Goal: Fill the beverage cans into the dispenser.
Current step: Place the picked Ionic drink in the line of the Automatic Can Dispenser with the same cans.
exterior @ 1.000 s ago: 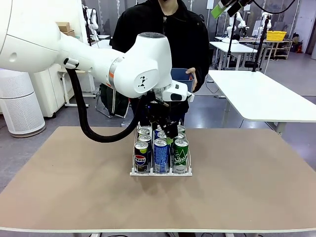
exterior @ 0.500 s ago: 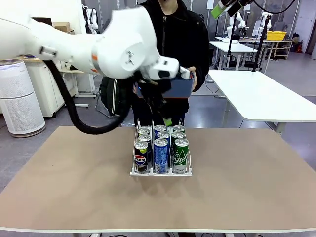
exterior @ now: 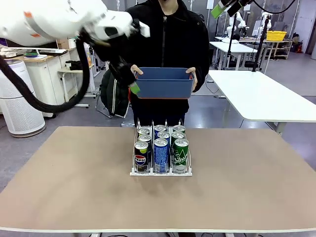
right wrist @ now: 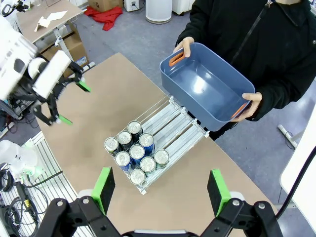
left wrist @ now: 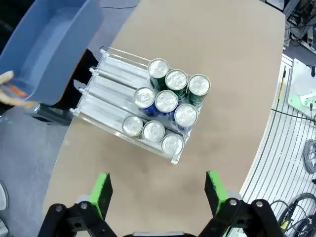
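Several beverage cans (exterior: 161, 150) stand packed at the front of the white dispenser (exterior: 160, 172), mid-table: dark Pepsi on the left, blue in the middle, green on the right. From above, their silver tops (left wrist: 168, 106) (right wrist: 136, 150) crowd the rack's front end, and the lanes (left wrist: 106, 91) (right wrist: 173, 123) behind them are bare. My left gripper (exterior: 131, 85) (left wrist: 158, 192) (right wrist: 74, 103) hangs open, high up and to the left of the dispenser, holding nothing. High at the top right, my right gripper (exterior: 223, 7) (right wrist: 160, 192) is open too, looking down on the rack.
A person stands at the far side, holding a blue tub (exterior: 164, 82) (right wrist: 205, 86) (left wrist: 47, 44) in both hands above the table's far edge; nothing shows inside it. Bare tabletop (exterior: 247, 173) surrounds the dispenser. A white table (exterior: 261, 96) stands at the back right.
My left arm has risen from just above the cans and swung up and to the left, uncovering the blue tub. The cans and the right gripper have stayed put.
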